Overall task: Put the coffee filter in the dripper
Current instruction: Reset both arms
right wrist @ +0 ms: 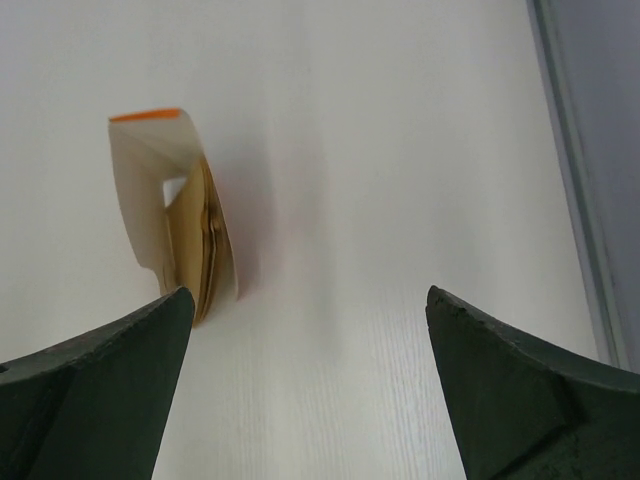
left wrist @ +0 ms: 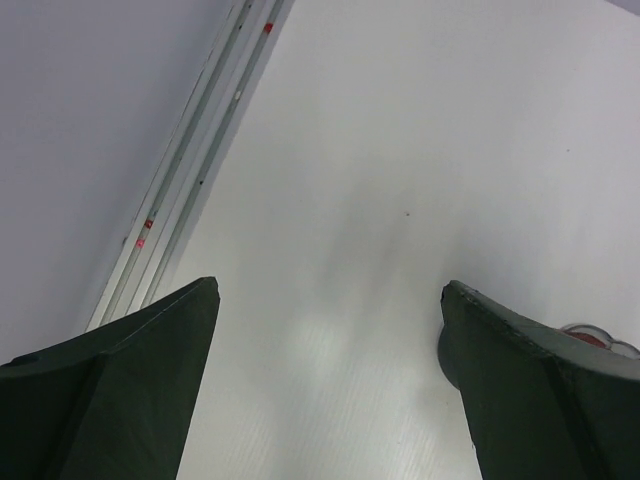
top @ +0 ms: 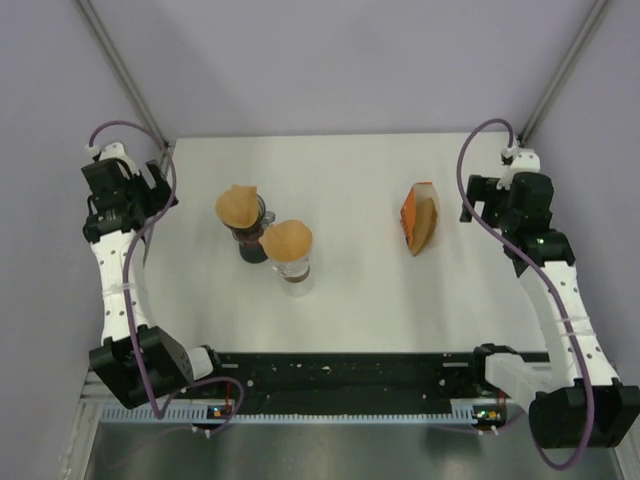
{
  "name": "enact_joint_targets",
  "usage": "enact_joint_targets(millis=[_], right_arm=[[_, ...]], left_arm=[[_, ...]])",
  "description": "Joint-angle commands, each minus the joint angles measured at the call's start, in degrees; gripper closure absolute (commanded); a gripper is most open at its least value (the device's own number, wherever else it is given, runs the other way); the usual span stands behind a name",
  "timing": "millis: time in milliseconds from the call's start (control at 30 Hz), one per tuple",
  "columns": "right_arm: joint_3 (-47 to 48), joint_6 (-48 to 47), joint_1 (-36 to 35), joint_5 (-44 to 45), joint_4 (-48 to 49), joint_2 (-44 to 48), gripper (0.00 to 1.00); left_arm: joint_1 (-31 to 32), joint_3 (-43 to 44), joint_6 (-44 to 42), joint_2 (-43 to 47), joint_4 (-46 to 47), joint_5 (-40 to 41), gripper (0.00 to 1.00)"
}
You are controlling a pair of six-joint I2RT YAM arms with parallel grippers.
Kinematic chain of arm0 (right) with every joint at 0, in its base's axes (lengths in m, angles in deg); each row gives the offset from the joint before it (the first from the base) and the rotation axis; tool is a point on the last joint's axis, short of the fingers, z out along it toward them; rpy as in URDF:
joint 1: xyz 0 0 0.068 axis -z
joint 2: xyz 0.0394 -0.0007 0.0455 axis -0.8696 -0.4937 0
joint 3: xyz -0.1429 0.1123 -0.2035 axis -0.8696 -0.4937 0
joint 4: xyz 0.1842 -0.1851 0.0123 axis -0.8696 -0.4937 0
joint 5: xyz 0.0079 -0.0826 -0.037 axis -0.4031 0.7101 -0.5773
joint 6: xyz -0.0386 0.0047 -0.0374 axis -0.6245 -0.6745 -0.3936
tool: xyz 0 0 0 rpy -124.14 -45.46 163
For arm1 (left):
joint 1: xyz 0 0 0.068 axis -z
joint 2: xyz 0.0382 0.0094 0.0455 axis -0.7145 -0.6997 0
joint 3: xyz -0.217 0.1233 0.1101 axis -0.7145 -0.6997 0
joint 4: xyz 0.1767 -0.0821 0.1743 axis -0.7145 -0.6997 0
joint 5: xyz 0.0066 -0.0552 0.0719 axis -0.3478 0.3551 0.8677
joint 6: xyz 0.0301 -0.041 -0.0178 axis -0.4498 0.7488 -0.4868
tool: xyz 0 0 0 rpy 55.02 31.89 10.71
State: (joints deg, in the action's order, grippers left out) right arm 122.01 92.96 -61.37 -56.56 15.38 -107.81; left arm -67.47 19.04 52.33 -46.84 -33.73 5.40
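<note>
Two drippers stand left of the table's middle, each with a brown paper filter seated in it: a dark one (top: 244, 222) and a clear one (top: 290, 258) in front of it to the right. An orange and white pack of brown filters (top: 421, 217) stands at the right; it also shows in the right wrist view (right wrist: 180, 225). My left gripper (top: 160, 182) is open and empty at the far left edge. My right gripper (top: 472, 200) is open and empty, just right of the pack. In the left wrist view a dark base edge (left wrist: 446, 350) and a clear rim with red in it show beside my right finger.
The white table (top: 350, 300) is bounded by grey walls and a metal rail (left wrist: 190, 170) along the left edge. A black rail (top: 340, 375) runs along the near edge between the arm bases.
</note>
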Motion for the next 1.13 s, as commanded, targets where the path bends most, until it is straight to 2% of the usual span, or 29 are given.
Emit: enact_joint_targets(millis=[0,267,400,667,1100], right_arm=[[-8.1,3.5,0.3,2.0,9.2,2.5,0.01],[-21.9,4.5,0.3,5.5,20.3,7.0,0.01],[-27.6,5.4,0.3,5.6,24.1,9.4,0.01],[-35.8,6.4,0.3,4.1,33.4,11.7,0.01],[-43.4,7.3,0.3,3.9,41.7,11.4,0.01]], left_arm=[[-1.1,-6.9,0.3,1.8,9.6,2.6,0.01],[-1.0,-26.1,-4.7,5.9,27.7,5.8,0.01],[-1.1,-33.1,-4.8,5.6,35.8,2.3,0.01],[-1.1,-38.4,1.6,5.5,40.9,-2.8,0.01],[-1.1,-38.8,2.3,4.4,41.7,-2.8,0.01]])
